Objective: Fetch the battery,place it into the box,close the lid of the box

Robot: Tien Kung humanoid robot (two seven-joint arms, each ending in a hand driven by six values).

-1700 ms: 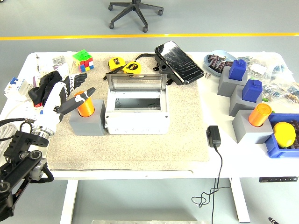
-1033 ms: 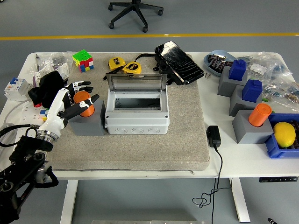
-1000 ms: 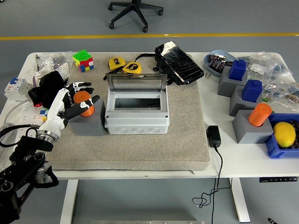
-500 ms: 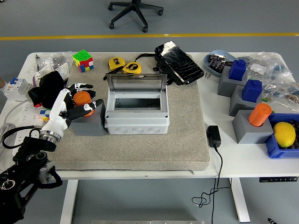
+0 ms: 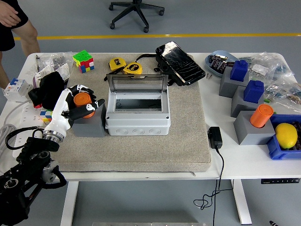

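Left hand (image 5: 81, 104) at left of frame, wrapped round the orange battery (image 5: 83, 100). My fingers (image 5: 89, 109) curl across its far side, thumb side toward the near side; I judge this a closed grip on the battery, though the palm hides how firm the contact is.

Battery stands upright, long axis vertical, seated in the gray block (image 5: 89, 125) on the mat (image 5: 141, 141). Only its orange top and a strip of its side show between my fingers.

The relation that matters: the box (image 5: 137, 114) lies directly to the right of my hand in the frame, its left wall just beside the gray block. Its lid (image 5: 137, 84) stands up at the far edge, toward the top of the frame, so the opening faces upward and is clear from my side. Inside looks dark and empty, as far as I can tell.

Judgement: the battery must come straight up along its own axis to clear the block, then travel right over the box wall and go down. Tilting early risks jamming it in the socket.

Right hand not in view. Left hand is the only one near, and already on the thing.

A second orange battery (image 5: 261, 115) sits in another block at lower right, well apart from me.
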